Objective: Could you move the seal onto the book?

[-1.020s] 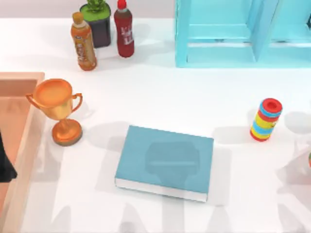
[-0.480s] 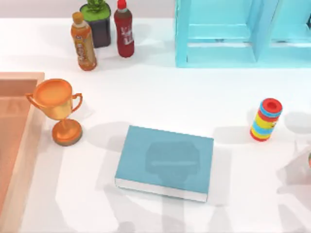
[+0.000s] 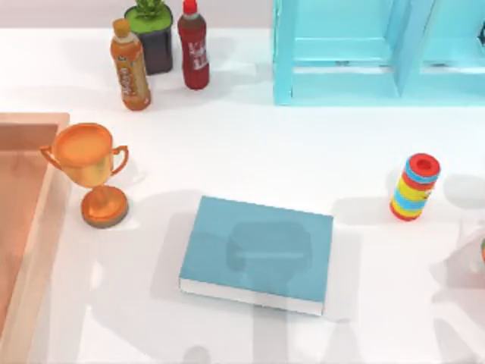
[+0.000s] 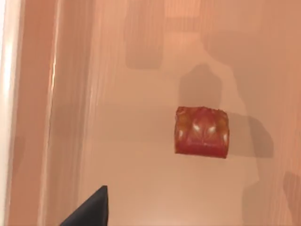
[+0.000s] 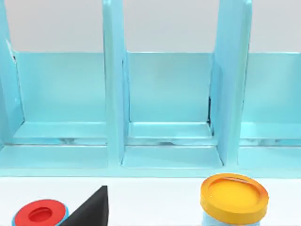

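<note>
Since a second ago, my left arm's dark shape has drawn off the spot at the top view's left edge where it stood over the wooden tray; the things on the table lie as they did.

Seal (image 4: 201, 131), seen from straight above in the left wrist view: its reddish-brown top faces the camera as it stands on the bare floor of the wooden tray (image 4: 141, 70), apart from the tray's walls. A dark tip of my left gripper (image 4: 89, 212) sits off to one side of the seal, not touching it. Whether that gripper is wide or narrow, I cannot tell.

Book (image 3: 258, 254): teal cover up, white page edges toward the near side, flat on the white table with nothing on it. The tray (image 3: 45, 220) lies to the left of the book at the table's left edge. A gold trophy (image 3: 91, 171) stands between the tray and the book's far left corner, just beside the tray's rim.

Farther behind the book on its left side, an orange bottle (image 3: 130, 64), a red bottle (image 3: 194, 45) and a potted plant (image 3: 151, 34) stand in a cluster. A light-blue shelf (image 3: 356, 53) lies behind the book to its right. A striped ring toy (image 3: 414, 186) stands well to the book's right.

My right gripper (image 5: 89, 207) faces the shelf, with a yellow lid (image 5: 233, 193) near it; its opening I cannot tell either.
</note>
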Motion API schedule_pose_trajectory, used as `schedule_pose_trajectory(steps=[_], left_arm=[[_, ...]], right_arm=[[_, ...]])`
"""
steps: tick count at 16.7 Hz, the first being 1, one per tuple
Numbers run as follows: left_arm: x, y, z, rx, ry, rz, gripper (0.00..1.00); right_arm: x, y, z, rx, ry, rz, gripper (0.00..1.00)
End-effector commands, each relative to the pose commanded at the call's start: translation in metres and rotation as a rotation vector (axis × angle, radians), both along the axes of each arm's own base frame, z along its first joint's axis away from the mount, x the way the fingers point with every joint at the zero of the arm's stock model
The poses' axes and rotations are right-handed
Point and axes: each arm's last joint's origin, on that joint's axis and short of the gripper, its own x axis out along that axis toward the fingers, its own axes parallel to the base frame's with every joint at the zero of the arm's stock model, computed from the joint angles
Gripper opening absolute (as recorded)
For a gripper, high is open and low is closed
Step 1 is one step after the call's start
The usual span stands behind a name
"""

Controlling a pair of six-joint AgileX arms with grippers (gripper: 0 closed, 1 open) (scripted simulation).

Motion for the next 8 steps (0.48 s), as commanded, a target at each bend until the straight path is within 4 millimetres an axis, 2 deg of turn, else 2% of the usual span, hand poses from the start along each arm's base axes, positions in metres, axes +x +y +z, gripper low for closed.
schedule_pose_trajectory(steps=[4,8], left_arm=[[0.045,0.018,-0.024,-0.059,0.235,-0.037,1.00],[0.066,0.026,-0.040,-0.096,0.355,-0.071,1.00]], right_arm=[[0.000,0.000,0.000,0.000,0.000,0.000,1.00],[0.000,0.000,0.000,0.000,0.000,0.000,1.00]])
